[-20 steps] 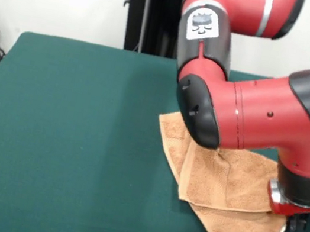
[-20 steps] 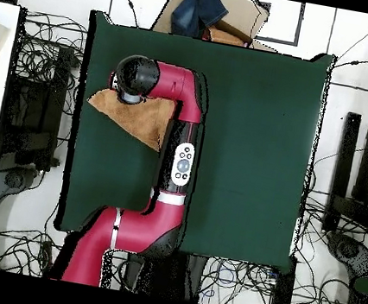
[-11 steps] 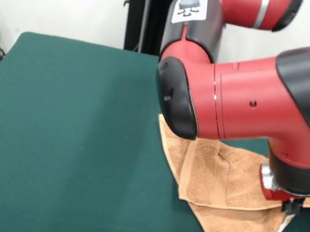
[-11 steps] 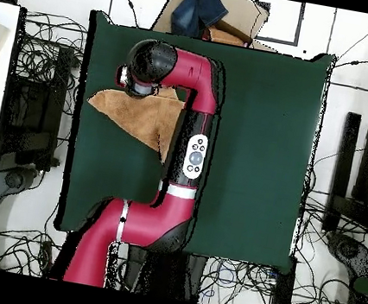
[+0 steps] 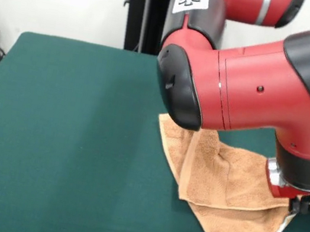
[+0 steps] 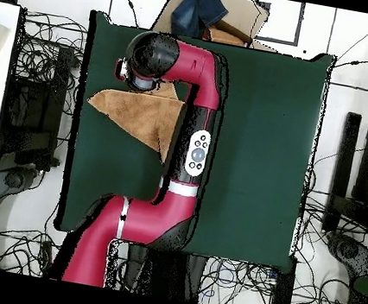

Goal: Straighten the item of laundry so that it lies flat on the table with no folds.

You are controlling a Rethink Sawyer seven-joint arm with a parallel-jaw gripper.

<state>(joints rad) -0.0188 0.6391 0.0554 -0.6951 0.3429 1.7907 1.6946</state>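
One large tabletop covered in dark green felt-like cloth [image 5: 67,136] carries the whole work area. The red and black robot arm [image 5: 249,90] reaches down over the table's side that lies at the right of the front view. Beneath it lies the light-brown terry-cloth hand towel [image 5: 220,187], resting on the table in overlapping layers, with one flap folded over the lower layer and a pointed corner toward the near edge.

The gripper [image 5: 298,206] sits low at the towel's right margin, by a pale strip at the cloth's edge. Its tips show below the wrist, closed together and not clamped on cloth.

Procedure, as judged from this layout: take only the top layer near its free edge, lift just enough to clear the lower layer, then draw it outward, away from the fold line. Avoid pinching both layers, which would likely drag the whole towel.

Containers: none stand on the table; the cardboard box [image 6: 238,15] beyond it shows dark blue fabric [image 6: 200,6] at its opening.
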